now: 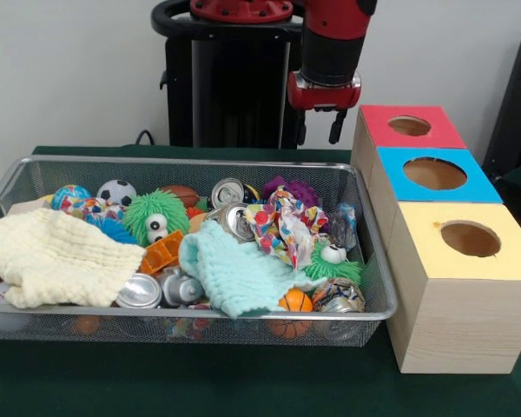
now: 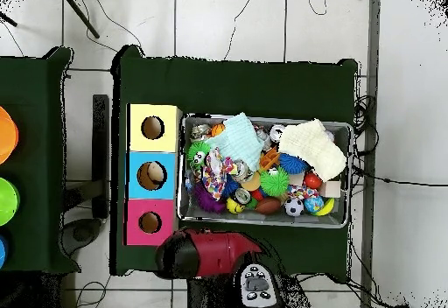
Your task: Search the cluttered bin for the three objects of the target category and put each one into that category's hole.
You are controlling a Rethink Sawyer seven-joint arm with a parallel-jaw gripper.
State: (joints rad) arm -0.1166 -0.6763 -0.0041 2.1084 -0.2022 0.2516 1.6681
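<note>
The silver wire-mesh bin (image 1: 191, 162) sits on the green table, full of clutter. It also shows in the overhead view (image 2: 262, 223). Inside are a cream cloth (image 1: 56, 256), a mint cloth (image 1: 234, 274), a patterned cloth (image 1: 282, 228), crushed cans (image 1: 234, 219), a green fuzzy ball with eyes (image 1: 154, 217), a small soccer ball (image 1: 115, 192) and an orange ball (image 1: 295, 301). My gripper (image 1: 319, 139) hangs open and empty behind the bin's far right corner, above the table. In the overhead view only the arm (image 2: 214, 252) shows.
Three wooden boxes with round holes stand right of the bin: red-topped (image 1: 378, 122), blue-topped (image 1: 399, 187), yellow-topped (image 1: 425, 226). In the overhead view they stand left of the bin, yellow (image 2: 166, 112), blue (image 2: 136, 160), pink-red (image 2: 136, 234). Coloured bowls (image 2: 7, 199) lie on a side table.
</note>
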